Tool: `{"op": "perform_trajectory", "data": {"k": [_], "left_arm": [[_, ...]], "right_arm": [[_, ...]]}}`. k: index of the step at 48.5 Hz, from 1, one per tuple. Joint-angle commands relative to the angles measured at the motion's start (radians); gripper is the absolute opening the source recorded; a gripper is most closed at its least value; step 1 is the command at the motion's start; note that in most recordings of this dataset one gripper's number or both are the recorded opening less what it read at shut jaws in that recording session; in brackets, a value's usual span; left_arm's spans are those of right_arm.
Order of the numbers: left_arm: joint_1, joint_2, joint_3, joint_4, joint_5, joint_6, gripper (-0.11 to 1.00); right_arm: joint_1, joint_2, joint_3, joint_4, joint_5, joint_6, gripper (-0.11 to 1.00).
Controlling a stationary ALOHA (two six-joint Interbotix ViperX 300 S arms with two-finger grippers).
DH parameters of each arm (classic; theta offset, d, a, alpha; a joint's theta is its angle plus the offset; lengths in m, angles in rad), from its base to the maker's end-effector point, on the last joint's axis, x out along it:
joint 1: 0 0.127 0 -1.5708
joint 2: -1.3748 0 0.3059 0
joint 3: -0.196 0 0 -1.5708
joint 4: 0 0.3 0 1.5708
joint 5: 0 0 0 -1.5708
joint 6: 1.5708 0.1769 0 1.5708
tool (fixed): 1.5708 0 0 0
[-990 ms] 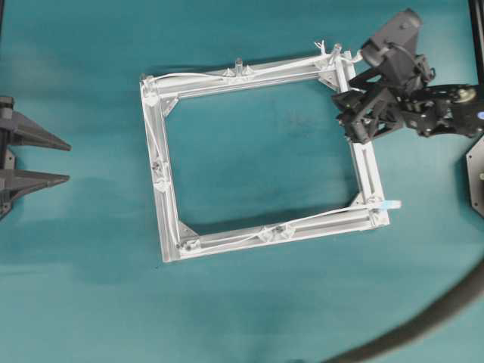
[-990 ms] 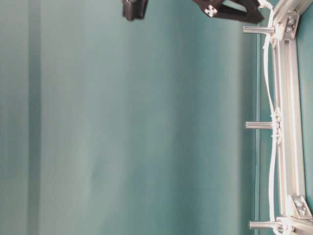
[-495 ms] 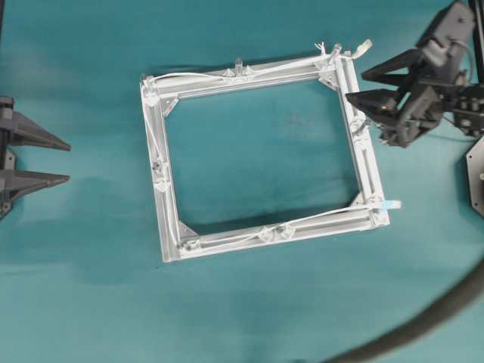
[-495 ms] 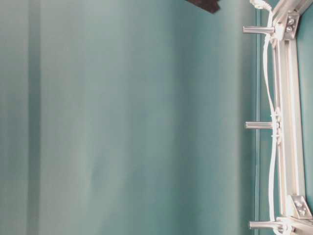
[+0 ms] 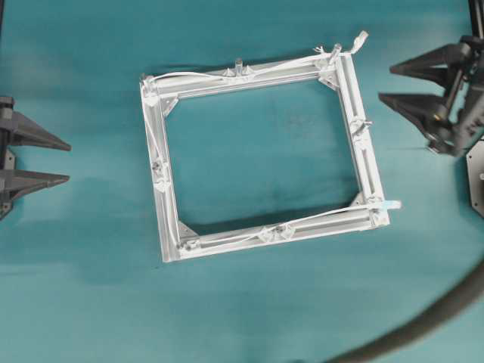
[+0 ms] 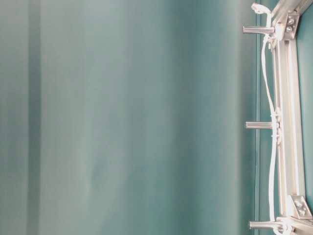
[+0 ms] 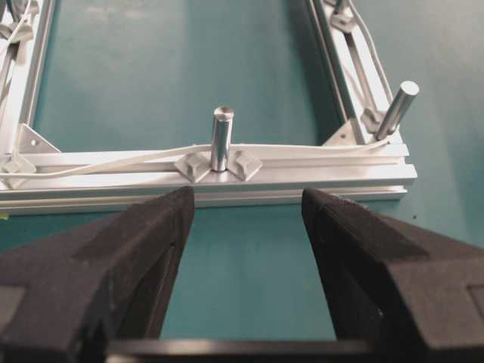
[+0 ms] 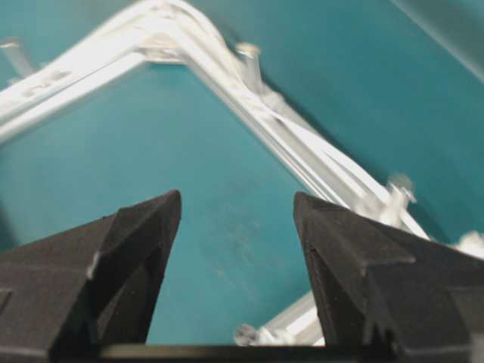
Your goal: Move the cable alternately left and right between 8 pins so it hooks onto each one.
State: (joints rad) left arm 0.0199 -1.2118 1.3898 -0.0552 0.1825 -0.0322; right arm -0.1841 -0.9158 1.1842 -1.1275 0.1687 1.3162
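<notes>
A square silver frame [image 5: 261,147] lies flat in the middle of the teal tabletop [image 5: 249,310]. The white cable [image 5: 189,76] runs around three sides of the frame, along its bars and past the little pins [image 5: 238,63] that stand up on it. In the left wrist view the cable bends by one pin in the middle of a bar and by another pin at a corner. The cable's small pale plug [image 5: 360,39] sticks out past the frame corner closest to the tabletop's far right corner. Nothing holds it.

The left tool [image 5: 66,162] sits by the left edge of the tabletop, away from the frame. Its jaws are wide and hold nothing. The right tool [image 5: 385,83] is near the right edge, apart from the frame. Its jaws are wide too, and they hold nothing. A thick dark hose [image 5: 431,318] curves across the near right corner.
</notes>
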Motion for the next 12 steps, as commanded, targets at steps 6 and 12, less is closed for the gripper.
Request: {"op": "perform_trajectory", "data": {"k": [6, 12], "left_arm": [[-0.002, 0.006, -0.012, 0.002, -0.006, 0.005, 0.63], [-0.002, 0.006, -0.011, 0.002, -0.006, 0.005, 0.63]], "right_arm": [[0.002, -0.063, 0.029, -0.015, -0.133, -0.103, 0.66], [0.002, -0.091, 0.051, -0.015, -0.190, -0.155, 0.66]]}}
